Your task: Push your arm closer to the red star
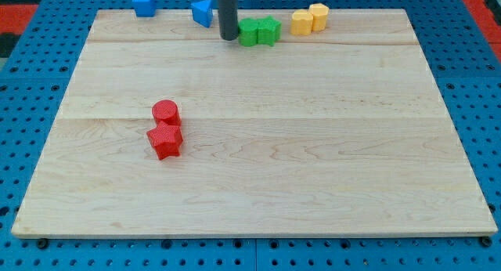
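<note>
We find no writing, label, brand, number or sign that can be read anywhere in the camera view.
</note>
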`<action>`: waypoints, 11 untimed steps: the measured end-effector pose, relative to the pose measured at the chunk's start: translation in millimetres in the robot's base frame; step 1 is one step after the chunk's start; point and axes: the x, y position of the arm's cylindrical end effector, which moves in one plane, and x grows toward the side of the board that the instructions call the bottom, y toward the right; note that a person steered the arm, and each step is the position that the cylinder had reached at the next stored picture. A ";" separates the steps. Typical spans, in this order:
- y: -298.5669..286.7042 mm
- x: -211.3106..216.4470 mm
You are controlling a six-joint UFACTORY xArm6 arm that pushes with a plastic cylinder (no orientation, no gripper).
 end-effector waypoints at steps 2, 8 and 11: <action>69.4 -7.6; -2.0 246.7; -70.4 270.3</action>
